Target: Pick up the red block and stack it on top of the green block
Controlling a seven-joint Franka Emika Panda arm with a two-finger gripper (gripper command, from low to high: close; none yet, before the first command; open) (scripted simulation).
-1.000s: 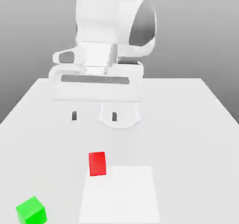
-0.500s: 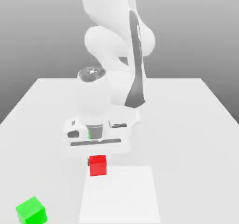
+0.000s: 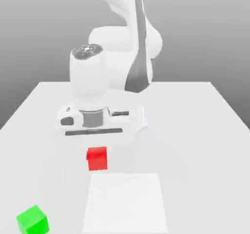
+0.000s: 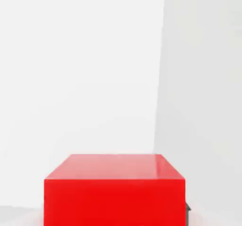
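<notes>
Exterior view shows the jaws clamped on the red block (image 3: 97, 159) (green block (image 3: 33, 220) well apart on the desk (image 3: 195, 130)).

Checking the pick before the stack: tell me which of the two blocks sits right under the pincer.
The red block, directly below the pincer. The green block sits apart, near the table's front corner on the exterior view's left.

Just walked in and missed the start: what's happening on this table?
A white robot arm's gripper is shut on a small red cube, holding it over the white table. A small green cube sits apart, near the exterior view's lower left corner, with nothing stacked on it yet.
</notes>
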